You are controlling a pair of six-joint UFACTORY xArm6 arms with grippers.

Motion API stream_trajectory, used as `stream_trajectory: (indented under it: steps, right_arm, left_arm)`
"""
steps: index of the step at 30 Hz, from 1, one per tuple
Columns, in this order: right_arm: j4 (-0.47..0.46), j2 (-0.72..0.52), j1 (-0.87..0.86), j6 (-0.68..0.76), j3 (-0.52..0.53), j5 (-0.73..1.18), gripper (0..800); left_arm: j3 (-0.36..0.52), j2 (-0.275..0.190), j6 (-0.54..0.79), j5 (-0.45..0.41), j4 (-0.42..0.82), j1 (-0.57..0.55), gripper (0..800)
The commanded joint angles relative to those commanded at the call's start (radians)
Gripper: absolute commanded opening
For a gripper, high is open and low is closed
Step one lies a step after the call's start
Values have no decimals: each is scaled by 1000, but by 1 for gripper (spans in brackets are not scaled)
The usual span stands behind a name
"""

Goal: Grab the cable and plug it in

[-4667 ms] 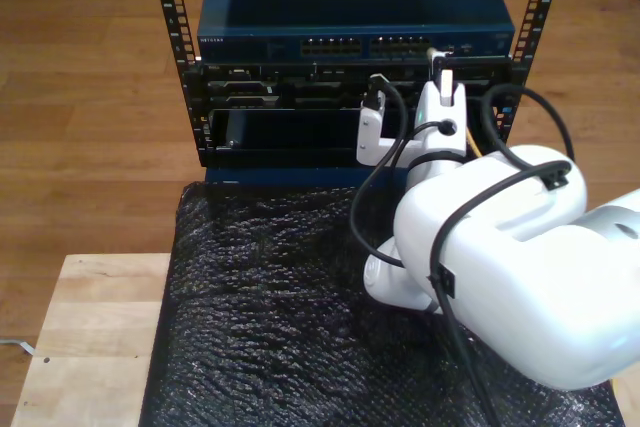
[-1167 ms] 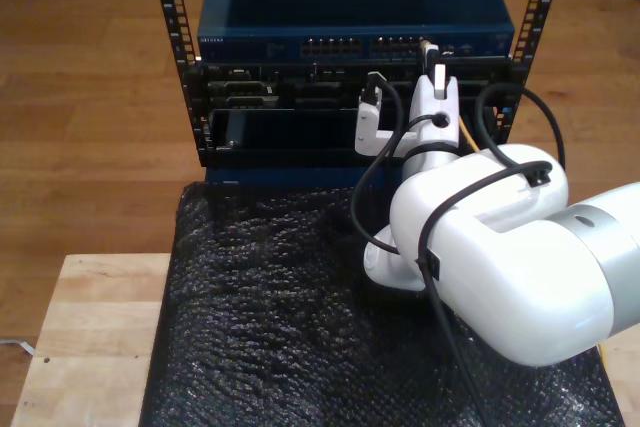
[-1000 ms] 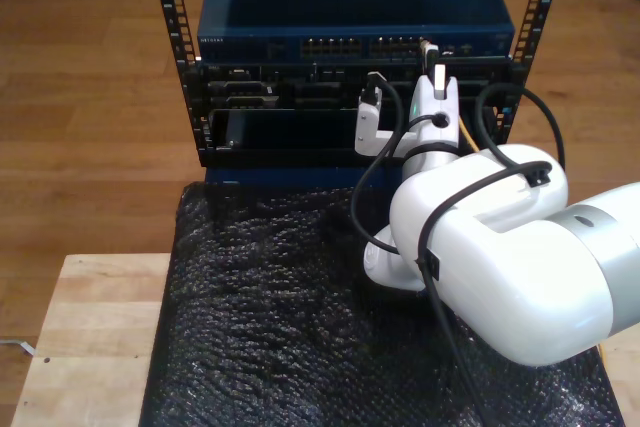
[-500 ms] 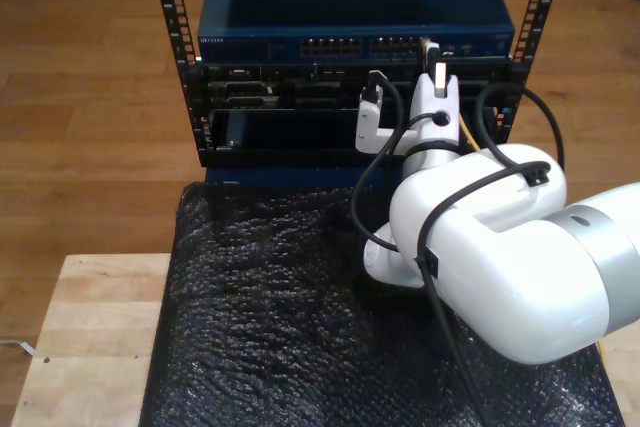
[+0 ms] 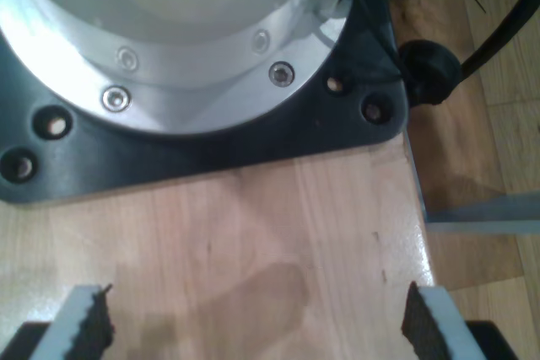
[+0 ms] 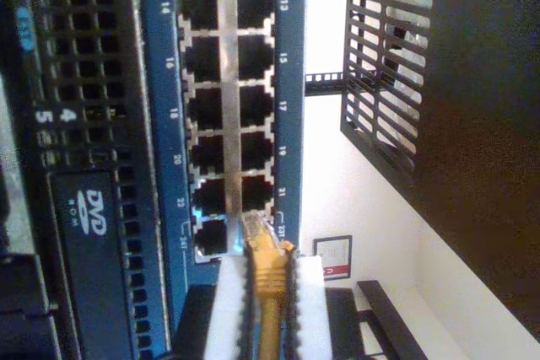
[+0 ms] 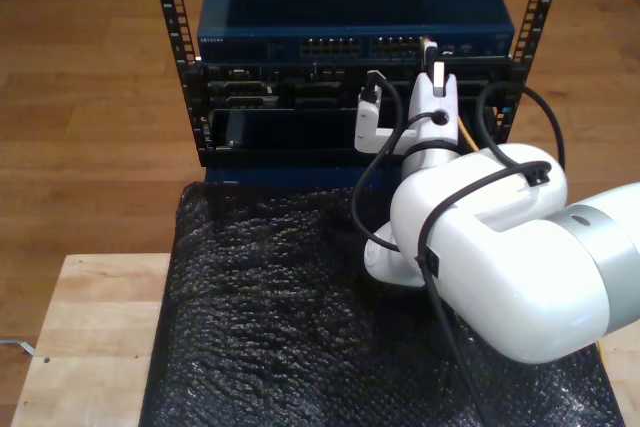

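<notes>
My second gripper is shut on the orange-yellow cable, whose clear plug points at the blue network switch. The plug's tip touches the end of the port block, by the ports marked 23 and 24; whether it is seated I cannot tell. From the exterior camera, that gripper reaches the switch's front at the right-hand port group, and a bit of cable shows beside the wrist. My first gripper stands open with nothing between its pads, above a wooden surface.
The switch sits atop a black rack with other units below, one with a DVD drive. A black bubble-wrap mat covers the wooden table. Close to my first gripper stand a silver arm base, its black plate and a black lead.
Since 4.7 s ago the second arm has pushed forward and slightly toward the exterior view's left, bringing the cable's plug up to the switch's ports. Over the last second it has barely moved.
</notes>
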Motion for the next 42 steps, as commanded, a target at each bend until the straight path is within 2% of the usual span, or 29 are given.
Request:
stream_trajectory:
  steps: [20, 23, 27, 30, 37, 42]
  right_arm:
    - [-28, 9, -20, 0, -40, 8, 0]
    - [-29, 9, -21, 2, -35, 8, 78]
    - [-32, 5, -20, 2, -29, 12, 233]
    - [-32, -8, -20, 2, -12, 25, 307]
    - [-32, -63, -3, 2, 51, 66, 397]
    - [-28, -115, 20, 2, 110, 92, 413]
  left_arm:
    - [0, 0, 0, 0, 0, 0, 800]
    - [0, 0, 0, 0, 0, 0, 800]
    - [0, 0, 0, 0, 0, 0, 800]
    - [0, 0, 0, 0, 0, 0, 800]
    - [0, 0, 0, 0, 0, 0, 800]
    - [0, 0, 0, 0, 0, 0, 800]
